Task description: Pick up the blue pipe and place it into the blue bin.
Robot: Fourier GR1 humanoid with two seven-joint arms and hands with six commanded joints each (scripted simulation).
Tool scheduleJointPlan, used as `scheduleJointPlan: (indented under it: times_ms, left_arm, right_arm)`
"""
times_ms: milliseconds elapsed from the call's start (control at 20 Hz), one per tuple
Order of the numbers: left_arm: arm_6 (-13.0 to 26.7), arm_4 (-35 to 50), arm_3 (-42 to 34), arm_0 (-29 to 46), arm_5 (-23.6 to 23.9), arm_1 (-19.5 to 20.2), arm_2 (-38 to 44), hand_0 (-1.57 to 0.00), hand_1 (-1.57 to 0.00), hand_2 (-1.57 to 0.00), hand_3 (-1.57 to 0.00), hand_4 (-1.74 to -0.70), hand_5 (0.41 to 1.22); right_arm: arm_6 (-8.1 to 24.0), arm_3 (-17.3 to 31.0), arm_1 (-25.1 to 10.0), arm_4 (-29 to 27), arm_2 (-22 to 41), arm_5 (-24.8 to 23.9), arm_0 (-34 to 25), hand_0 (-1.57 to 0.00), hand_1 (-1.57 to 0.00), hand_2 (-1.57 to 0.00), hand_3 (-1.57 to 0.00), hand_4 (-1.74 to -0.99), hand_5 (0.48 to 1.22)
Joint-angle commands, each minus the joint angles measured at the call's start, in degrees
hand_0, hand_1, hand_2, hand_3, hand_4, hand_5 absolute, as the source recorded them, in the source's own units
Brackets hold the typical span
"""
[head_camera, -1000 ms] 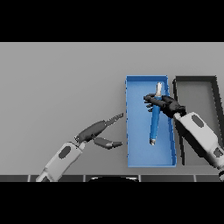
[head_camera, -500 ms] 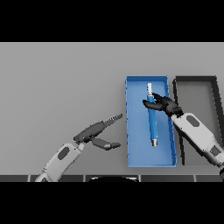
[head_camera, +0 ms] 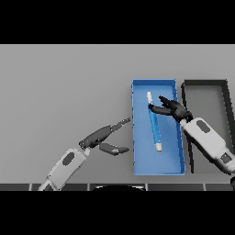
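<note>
Inside the blue bin you see the blue pipe lying flat; your right hand hovers beside it, fingers released. Left hand spread over the bench.

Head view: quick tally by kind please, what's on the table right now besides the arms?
Bins: 2, a blue bin and a black bin to its right
Pipes: 1, the blue pipe lying inside the blue bin
Total: 3
</note>
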Motion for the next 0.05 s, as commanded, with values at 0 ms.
scheduleJointPlan:
  times_ms: [0]
  left_arm:
    - [-0.03,0.2,-0.27,-0.35,-0.16,0.13,0.14,0.0,0.0,0.0,0.0,-0.92,0.468]
  right_arm:
    - [0.0,0.31,0.18,-0.11,-0.03,0.1,0.03,-0.01,-0.01,-0.01,-0.01,-1.129,0.677]
